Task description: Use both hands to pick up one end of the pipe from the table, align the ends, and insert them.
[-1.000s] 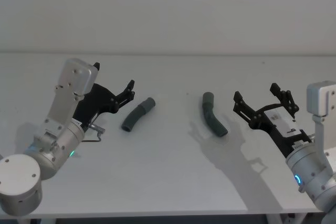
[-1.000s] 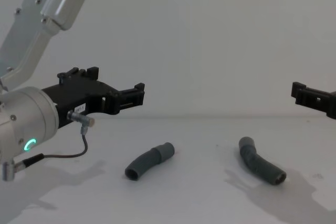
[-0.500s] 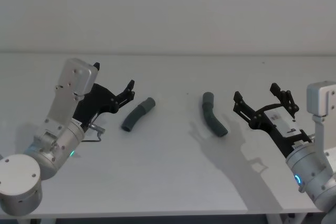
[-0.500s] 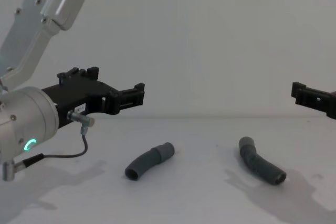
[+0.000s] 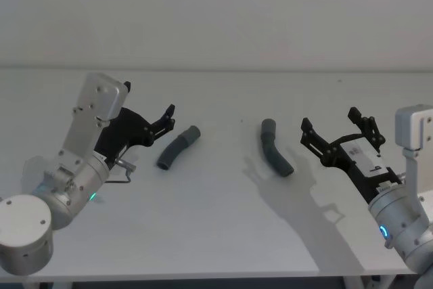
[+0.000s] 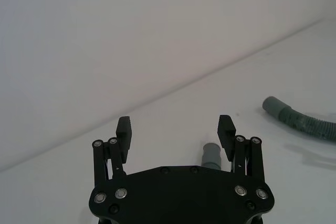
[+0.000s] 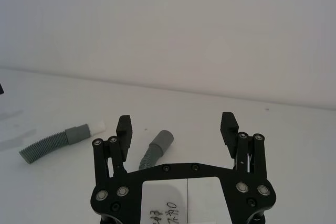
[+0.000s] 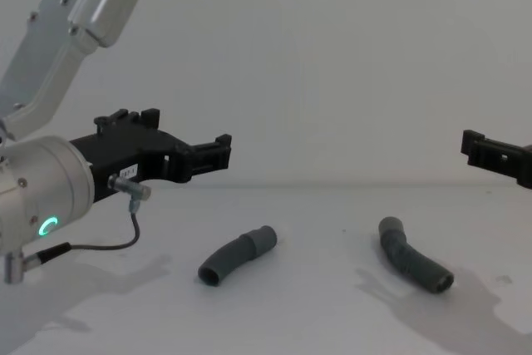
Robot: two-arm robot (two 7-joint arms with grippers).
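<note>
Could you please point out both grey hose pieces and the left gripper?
Left dark grey ribbed hose piece (image 5: 178, 147): head view, ribbed middle.
Right dark grey ribbed hose piece (image 5: 273, 154): head view, ribbed middle.
Black plastic left gripper (image 6: 175, 125): left wrist view, midway between fingertips.

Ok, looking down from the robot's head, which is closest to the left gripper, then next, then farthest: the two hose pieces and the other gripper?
1. The left hose piece, lying just beside the left gripper.
2. The right hose piece, farther over to the right.
3. The right gripper, farthest, out on the right side.
</note>
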